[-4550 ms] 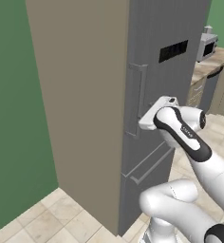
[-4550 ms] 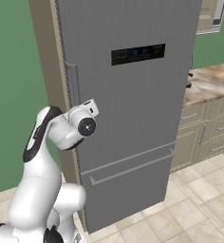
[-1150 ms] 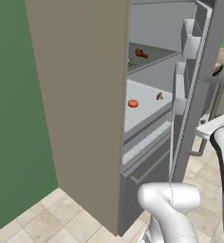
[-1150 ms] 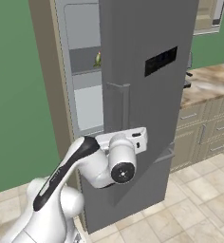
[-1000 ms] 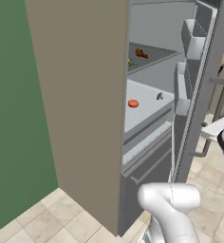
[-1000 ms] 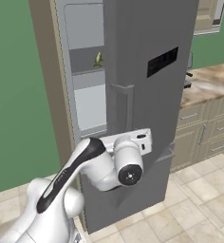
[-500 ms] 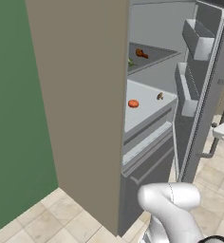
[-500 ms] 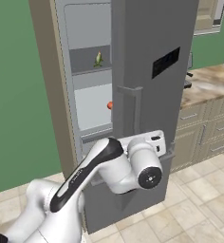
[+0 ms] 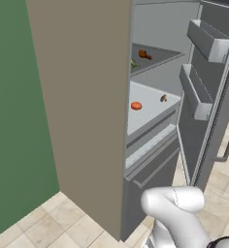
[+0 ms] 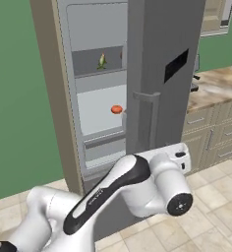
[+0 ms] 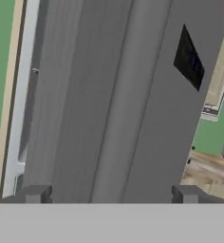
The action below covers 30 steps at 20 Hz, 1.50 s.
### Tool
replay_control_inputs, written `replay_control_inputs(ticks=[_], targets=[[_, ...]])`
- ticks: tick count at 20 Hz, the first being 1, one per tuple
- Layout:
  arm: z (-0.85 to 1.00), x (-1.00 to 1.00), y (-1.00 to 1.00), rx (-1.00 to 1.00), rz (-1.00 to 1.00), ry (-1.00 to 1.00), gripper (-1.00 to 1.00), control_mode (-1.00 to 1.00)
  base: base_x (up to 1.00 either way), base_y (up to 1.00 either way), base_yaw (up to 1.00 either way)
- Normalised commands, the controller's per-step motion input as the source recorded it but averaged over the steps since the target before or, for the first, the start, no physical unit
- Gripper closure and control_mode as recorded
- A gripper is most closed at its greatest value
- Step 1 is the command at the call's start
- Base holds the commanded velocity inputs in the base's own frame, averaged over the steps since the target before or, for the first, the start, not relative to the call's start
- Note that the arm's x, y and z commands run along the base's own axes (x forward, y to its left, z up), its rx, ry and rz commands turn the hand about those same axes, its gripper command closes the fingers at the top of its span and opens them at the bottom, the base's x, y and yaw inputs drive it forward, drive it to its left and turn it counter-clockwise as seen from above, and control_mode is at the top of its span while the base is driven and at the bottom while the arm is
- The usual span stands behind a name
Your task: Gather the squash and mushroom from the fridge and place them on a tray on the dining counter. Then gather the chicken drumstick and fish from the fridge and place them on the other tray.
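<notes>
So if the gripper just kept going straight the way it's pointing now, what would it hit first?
Most likely the fridge door: in the hand view its grey outer face lies straight ahead of the open gripper, between the fingertips. How close it is cannot be told.

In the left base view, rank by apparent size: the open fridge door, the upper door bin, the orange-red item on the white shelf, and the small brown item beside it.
1. Fridge door, by far the largest.
2. Upper door bin.
3. Orange-red item.
4. Small brown item, the smallest; it sits farther back, so the gap between these last two is unsure.
</notes>
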Motion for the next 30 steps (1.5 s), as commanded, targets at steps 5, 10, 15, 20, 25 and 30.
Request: replay_control_inputs(ticks=[5, 10, 15, 20, 25, 30], targets=[[0.36, -0.59, 0.39, -0.06, -0.03, -0.13, -1.00, -1.00, 0.00, 0.00, 0.00], [0.58, -0.24, 0.63, -0.11, -0.05, -0.10, -1.00, -1.00, 0.00, 0.00, 0.00], [0.60, 0.00, 0.80, -0.17, -0.11, -0.05, -1.00, -1.00, 0.00, 0.00, 0.00], [0.29, 0.25, 0.81, -0.27, -0.28, 0.00, -1.00, -1.00, 0.00, 0.00, 0.00], [0.01, 0.55, 0.61, -0.27, -0.41, 0.04, -1.00, -1.00, 0.00, 0.00, 0.00], [0.01, 0.69, 0.34, -0.17, -0.47, 0.22, -1.00, -1.00, 0.00, 0.00, 0.00]])
